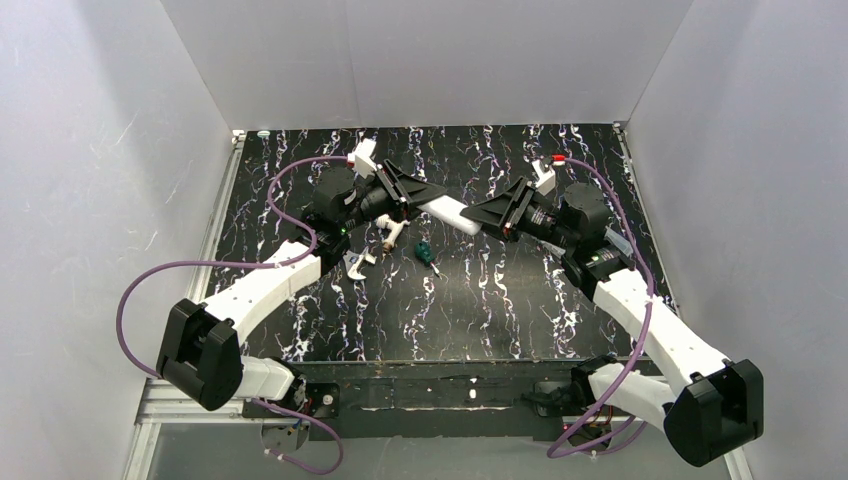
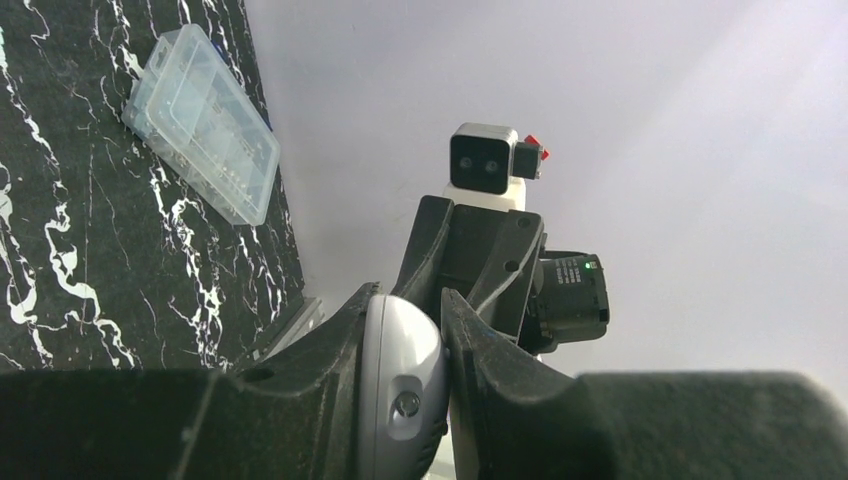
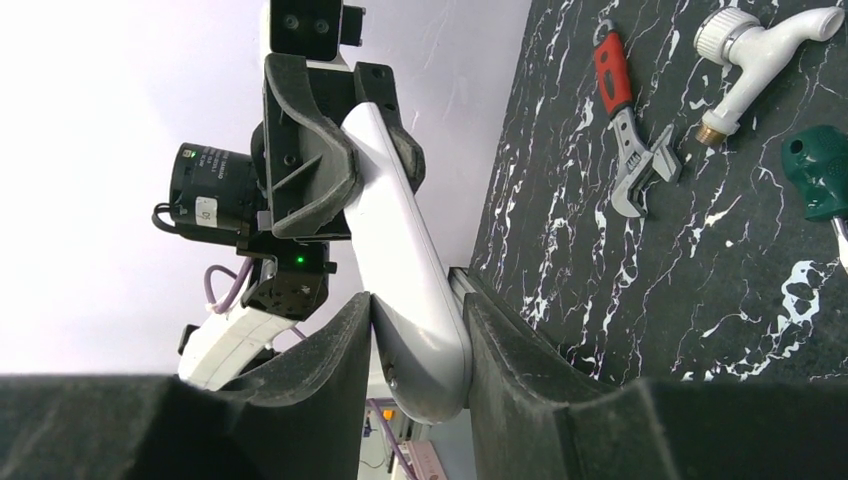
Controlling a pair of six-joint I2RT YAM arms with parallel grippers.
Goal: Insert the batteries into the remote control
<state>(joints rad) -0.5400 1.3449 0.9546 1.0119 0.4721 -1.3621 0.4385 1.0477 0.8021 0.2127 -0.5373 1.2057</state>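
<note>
The remote control [image 1: 447, 212], a long white handset, hangs in the air over the middle of the dark marbled table [image 1: 480, 310], held at both ends. My left gripper [image 1: 424, 196] is shut on its left end, where the rounded white tip [image 2: 400, 385] fills the gap between the black fingers [image 2: 330, 345]. My right gripper [image 1: 482, 217] is shut on the other end, and the white body [image 3: 400, 240] runs from those fingers [image 3: 510, 340] up to the opposite gripper [image 3: 330, 140]. The batteries are out of view.
On the table below lie a green-handled screwdriver [image 1: 425, 252], a white tap-like fitting [image 3: 750, 60] and a red-handled adjustable wrench [image 3: 625, 130]. A clear plastic box [image 2: 200, 120] sits near the right edge. White walls enclose the table.
</note>
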